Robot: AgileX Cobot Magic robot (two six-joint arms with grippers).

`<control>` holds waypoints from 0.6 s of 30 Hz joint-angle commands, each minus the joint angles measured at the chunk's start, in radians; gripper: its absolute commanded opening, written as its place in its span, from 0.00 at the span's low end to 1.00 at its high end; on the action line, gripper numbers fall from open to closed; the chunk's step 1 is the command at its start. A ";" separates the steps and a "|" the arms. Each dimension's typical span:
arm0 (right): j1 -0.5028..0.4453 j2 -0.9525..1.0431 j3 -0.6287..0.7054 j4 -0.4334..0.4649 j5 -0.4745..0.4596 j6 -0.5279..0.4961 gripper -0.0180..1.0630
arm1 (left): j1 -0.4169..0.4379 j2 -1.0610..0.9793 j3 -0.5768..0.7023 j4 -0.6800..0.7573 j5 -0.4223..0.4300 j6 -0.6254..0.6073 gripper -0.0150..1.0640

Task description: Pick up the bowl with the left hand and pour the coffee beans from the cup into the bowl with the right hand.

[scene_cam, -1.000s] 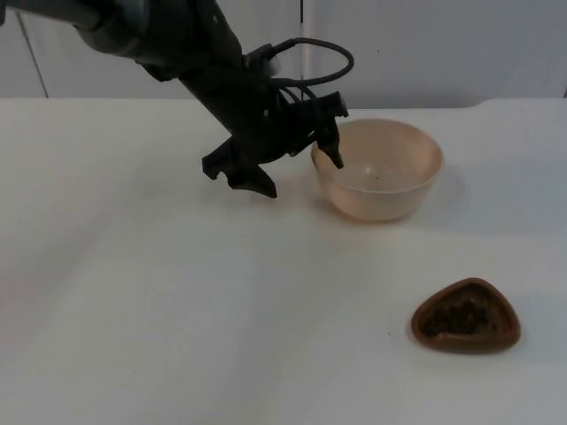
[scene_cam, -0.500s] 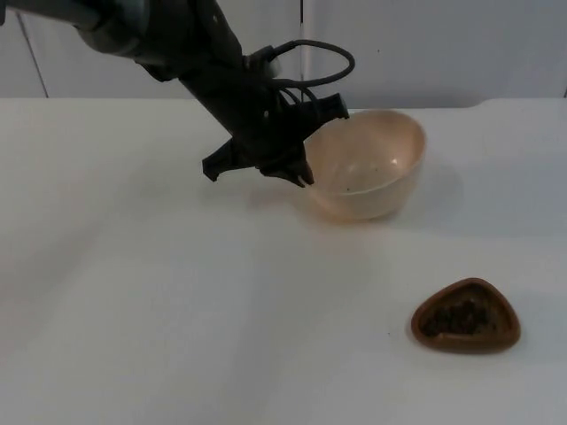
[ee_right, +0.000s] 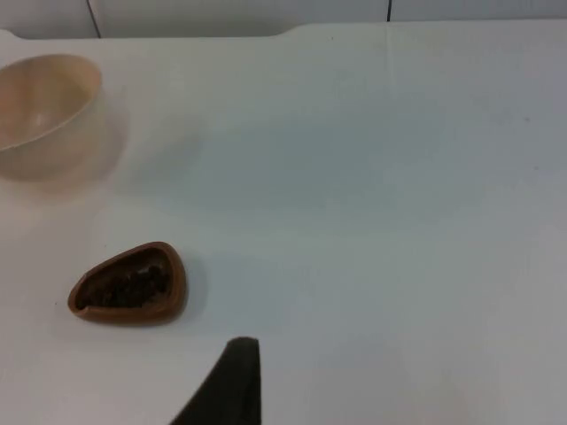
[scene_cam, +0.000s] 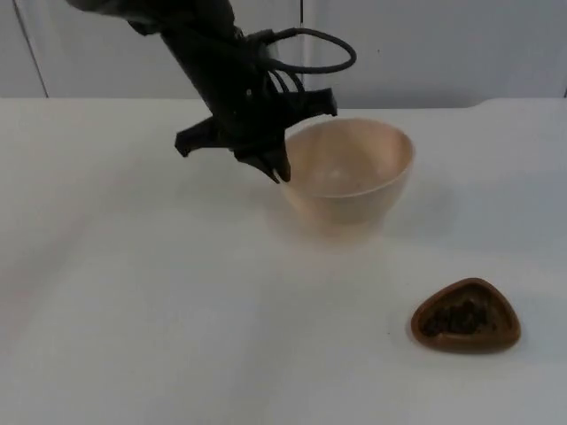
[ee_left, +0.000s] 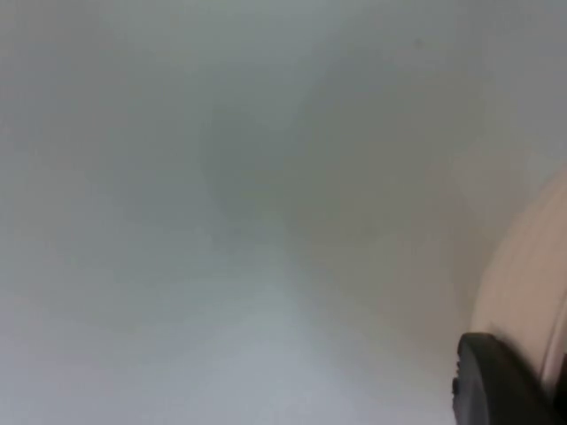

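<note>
Lifted now, bowl point(scene_cam: 347, 173) hangs from left tool point(scene_cam: 276, 168); cup point(ee_right: 129, 284) untouched.

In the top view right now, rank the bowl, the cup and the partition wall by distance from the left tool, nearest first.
1. Bowl: the left tool grips its rim, on the side toward the left arm.
2. Wall: behind the bowl, at the table's far edge.
3. Cup: holding coffee beans, toward the camera on the right arm's side.
</note>
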 commanded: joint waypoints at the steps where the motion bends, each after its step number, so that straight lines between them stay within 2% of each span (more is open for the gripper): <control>1: -0.007 -0.002 0.004 -0.001 -0.006 -0.012 0.99 | -0.006 -0.055 -0.004 0.145 0.076 -0.084 0.01; 2: -0.007 -0.002 0.004 -0.001 -0.006 -0.012 0.99 | -0.006 -0.055 -0.004 0.145 0.076 -0.084 0.01; 5: -0.007 -0.002 0.004 -0.001 -0.006 -0.012 0.99 | -0.006 -0.101 -0.002 0.268 0.206 -0.136 0.01; 9: -0.007 -0.002 0.004 -0.001 -0.006 -0.012 0.99 | -0.006 -0.144 0.022 0.289 0.253 -0.136 0.01; 12: -0.007 -0.002 0.004 -0.001 -0.006 -0.012 0.99 | -0.006 -0.189 0.081 0.287 0.220 -0.136 0.01; 16: -0.007 -0.002 0.004 -0.001 -0.006 -0.012 0.99 | -0.006 -0.308 0.273 0.268 0.101 -0.136 0.01; 18: -0.007 -0.002 0.004 -0.001 -0.006 -0.012 0.99 | -0.006 -0.333 0.314 0.268 0.077 -0.136 0.01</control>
